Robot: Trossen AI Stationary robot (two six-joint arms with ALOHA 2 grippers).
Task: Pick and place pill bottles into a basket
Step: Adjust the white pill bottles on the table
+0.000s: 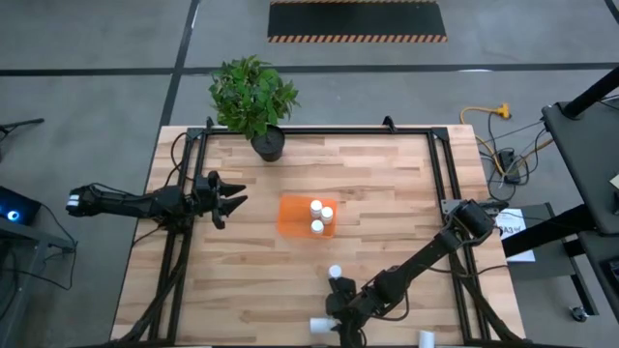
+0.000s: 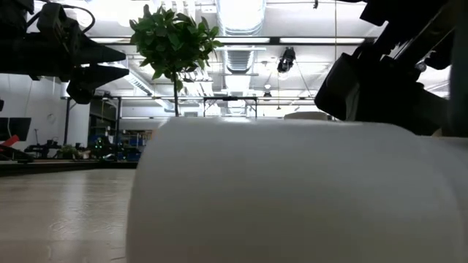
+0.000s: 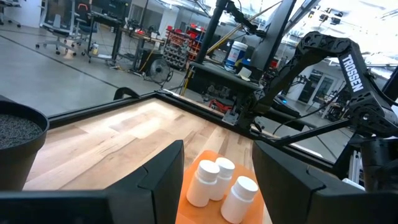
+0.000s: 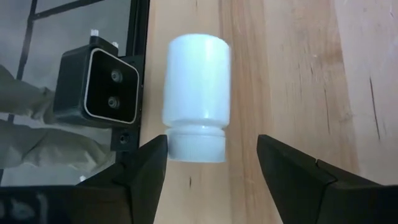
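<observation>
We hold our right pincer (image 4: 211,165) wide, fingers astride the cap of a small white plastic pill bottle (image 4: 196,93) lying on its side at the wooden worktop's (image 4: 292,74) near edge. We should advance until both fingers straddle its body, then squeeze. The translucent orange plastic basket (image 1: 293,217) waits mid-worktop; our left pincer (image 1: 235,197) hovers beside it, narrow and empty.

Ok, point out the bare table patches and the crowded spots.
Bare wood: the right half between the basket and the right rail, and the near-left corner below the left pincer. Crowded: the near edge, where the right pincer hovers open over a lying pill bottle, with others upright and at.
</observation>
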